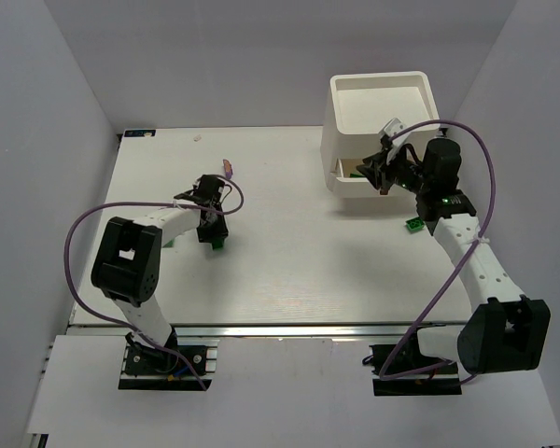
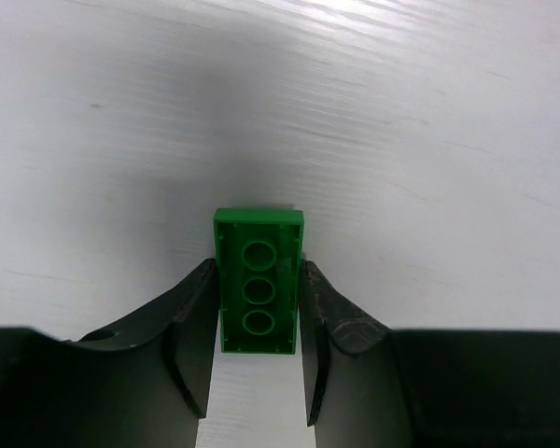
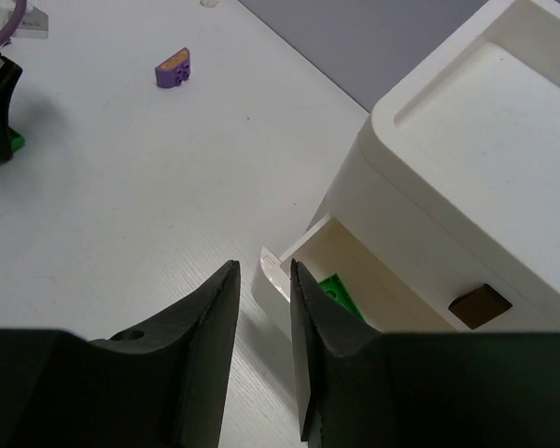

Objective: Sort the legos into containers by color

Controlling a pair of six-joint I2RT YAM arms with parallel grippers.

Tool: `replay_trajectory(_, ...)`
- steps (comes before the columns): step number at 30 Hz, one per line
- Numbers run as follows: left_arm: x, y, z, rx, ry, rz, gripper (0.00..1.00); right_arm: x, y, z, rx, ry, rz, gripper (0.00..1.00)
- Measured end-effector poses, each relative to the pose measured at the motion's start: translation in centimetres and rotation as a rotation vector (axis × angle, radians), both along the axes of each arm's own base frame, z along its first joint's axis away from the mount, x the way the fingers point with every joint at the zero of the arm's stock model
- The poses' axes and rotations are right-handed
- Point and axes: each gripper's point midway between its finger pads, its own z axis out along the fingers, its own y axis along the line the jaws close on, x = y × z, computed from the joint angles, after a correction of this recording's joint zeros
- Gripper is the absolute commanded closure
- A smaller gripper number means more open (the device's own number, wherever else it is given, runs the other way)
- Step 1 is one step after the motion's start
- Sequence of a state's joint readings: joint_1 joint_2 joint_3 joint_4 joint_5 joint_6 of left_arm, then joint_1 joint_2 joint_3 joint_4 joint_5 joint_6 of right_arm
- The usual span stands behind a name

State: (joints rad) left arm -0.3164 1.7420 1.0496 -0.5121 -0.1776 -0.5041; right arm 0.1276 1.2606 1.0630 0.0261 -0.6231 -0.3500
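Observation:
My left gripper is shut on a bright green lego, held by its long sides low over the table, hollow underside toward the camera; my left gripper shows it clearly. My right gripper hovers at the open lower drawer of the white container unit. In the right wrist view my right gripper has its jaws slightly apart with nothing between them. A green lego lies in that drawer. A purple lego lies on the table at the back, also seen in the right wrist view.
Another green lego lies on the table beside the right arm. The unit's square top tray holds nothing that I can see. A dark brown handle sits on the unit's front. Grey walls close in on three sides.

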Motion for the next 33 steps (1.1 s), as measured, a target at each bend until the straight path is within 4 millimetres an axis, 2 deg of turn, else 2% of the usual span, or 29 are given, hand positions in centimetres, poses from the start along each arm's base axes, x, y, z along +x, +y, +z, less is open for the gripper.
replay_trajectory(2,-0.1,-0.9,0.3,-0.038,0.006,-0.038,0.89,0.1,-0.3,0.1,0.012,0.001,-0.028,0.64)
replay_trajectory(4,0.3,-2.7,1.3,-0.106,-0.013,-0.101,0.90,0.1,-0.7,0.2,0.032,0.007,-0.066,0.60)
replay_trajectory(5,0.6,-4.2,2.3,-0.162,-0.038,-0.147,0.90,0.2,-0.9,0.2,0.042,0.015,-0.088,0.62)
replay_trajectory(6,1.0,-5.5,3.5,-0.211,-0.068,-0.188,0.91,0.4,-1.1,0.3,0.054,0.019,-0.115,0.68)
replay_trajectory(7,1.7,-7.1,5.0,-0.270,-0.114,-0.239,0.91,0.6,-1.5,0.4,0.071,0.030,-0.148,0.76)
replay_trajectory(8,2.4,-8.8,6.8,-0.328,-0.166,-0.292,0.92,0.9,-1.9,0.4,0.086,0.042,-0.187,1.00)
replay_trajectory(15,7.0,-20.8,21.7,-0.610,-0.550,-0.706,0.95,2.0,-4.1,0.2,0.162,0.116,-0.344,1.00)
replay_trajectory(17,8.0,-23.7,24.9,-0.640,-0.645,-0.815,0.95,2.2,-4.6,0.4,0.183,0.125,-0.367,1.00)
replay_trajectory(19,8.9,-26.2,26.9,-0.659,-0.730,-0.906,0.95,2.4,-5.0,0.5,0.201,0.133,-0.391,1.00)
replay_trajectory(21,9.4,-28.4,27.1,-0.674,-0.766,-0.978,0.95,2.5,-5.5,0.5,0.214,0.140,-0.413,1.00)
replay_trajectory(23,9.9,-30.2,26.3,-0.682,-0.790,-1.034,0.97,2.6,-6.0,0.5,0.221,0.143,-0.428,1.00)
replay_trajectory(29,10.9,-34.2,21.5,-0.648,-0.827,-1.134,1.00,2.7,-7.4,0.9,0.238,0.138,-0.475,1.00)
replay_trajectory(33,11.9,-36.6,20.2,-0.603,-0.887,-1.164,1.00,2.6,-8.0,1.2,0.244,0.134,-0.492,1.00)
